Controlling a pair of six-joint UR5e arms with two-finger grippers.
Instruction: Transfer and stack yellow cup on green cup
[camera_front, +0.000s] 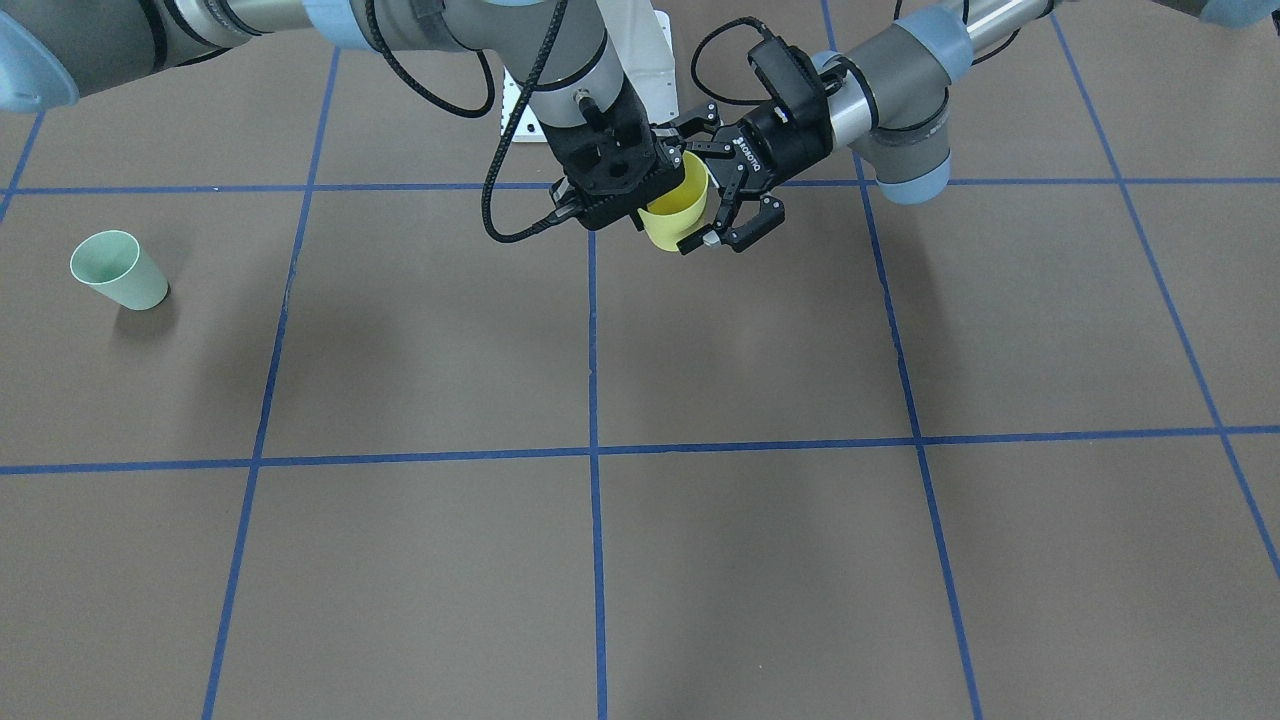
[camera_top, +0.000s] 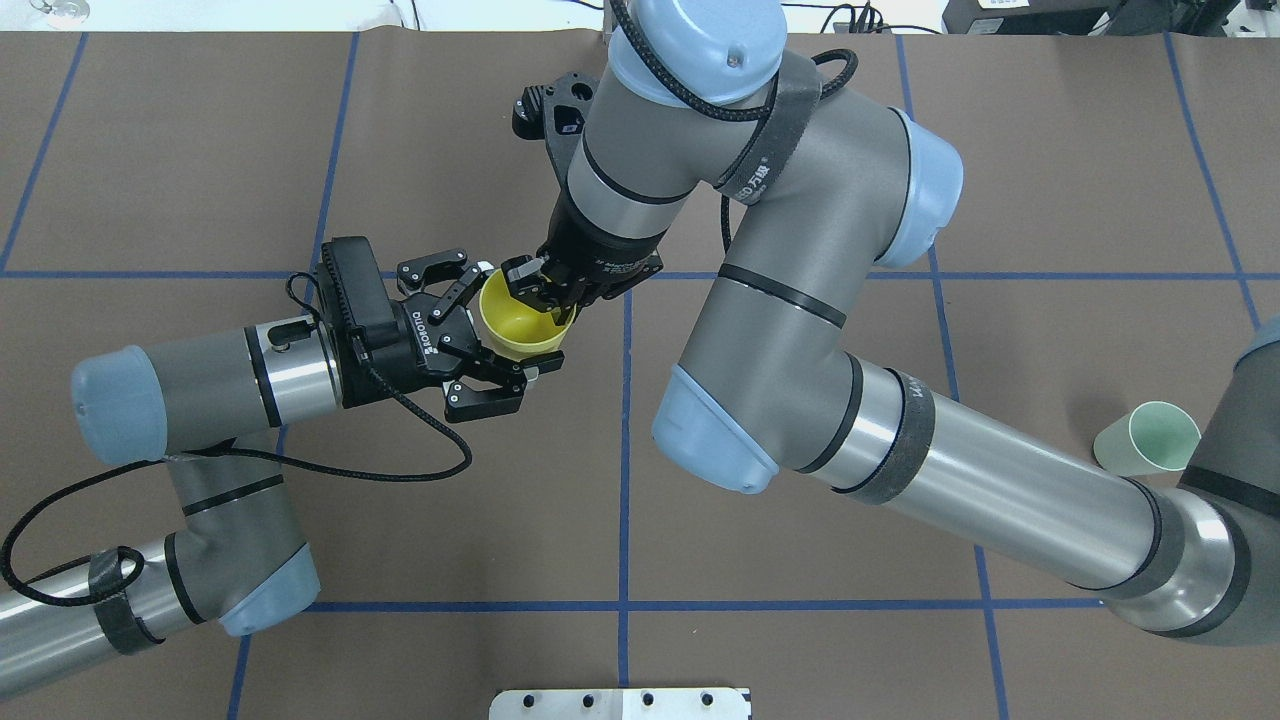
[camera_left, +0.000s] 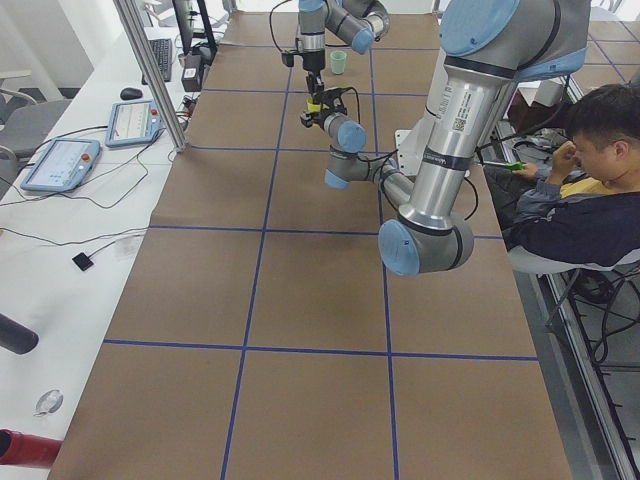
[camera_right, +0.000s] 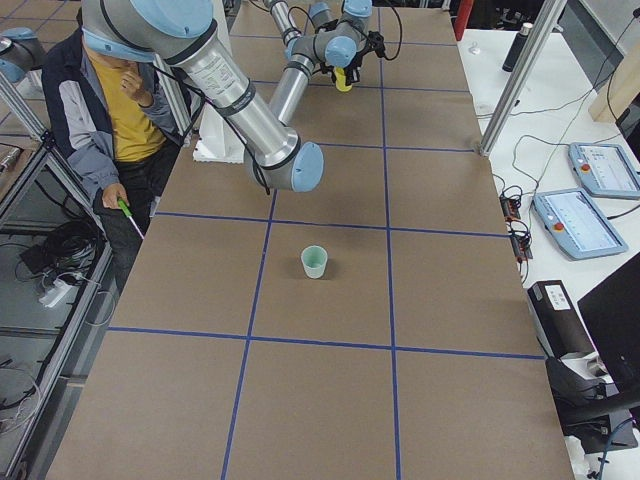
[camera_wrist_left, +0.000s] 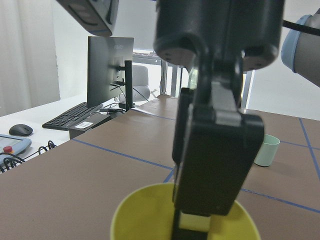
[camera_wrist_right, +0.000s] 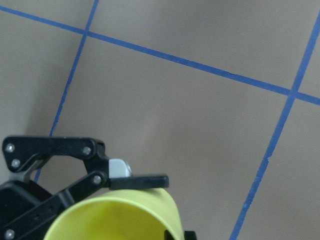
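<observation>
The yellow cup (camera_front: 675, 210) hangs above the table near the middle, mouth tilted up. My right gripper (camera_top: 545, 295) comes down from above and is shut on the yellow cup's (camera_top: 518, 325) rim, one finger inside the yellow cup (camera_wrist_left: 150, 220) and one outside. My left gripper (camera_top: 515, 320) reaches in from the side and stands open, its fingers (camera_wrist_right: 137, 181) spread on either side of the cup wall. The green cup (camera_front: 118, 270) stands upright and alone on the table on my right side, far from both grippers, and the same green cup (camera_top: 1148, 438) shows beside my right arm's lower link.
Blue tape lines (camera_front: 595, 450) grid the brown table top. A white mounting plate (camera_top: 620, 703) sits at the robot's base. A seated person (camera_left: 580, 170) is beside the table's robot side. Monitors, keyboards and pendants (camera_left: 60, 165) line the bench beyond the far edge.
</observation>
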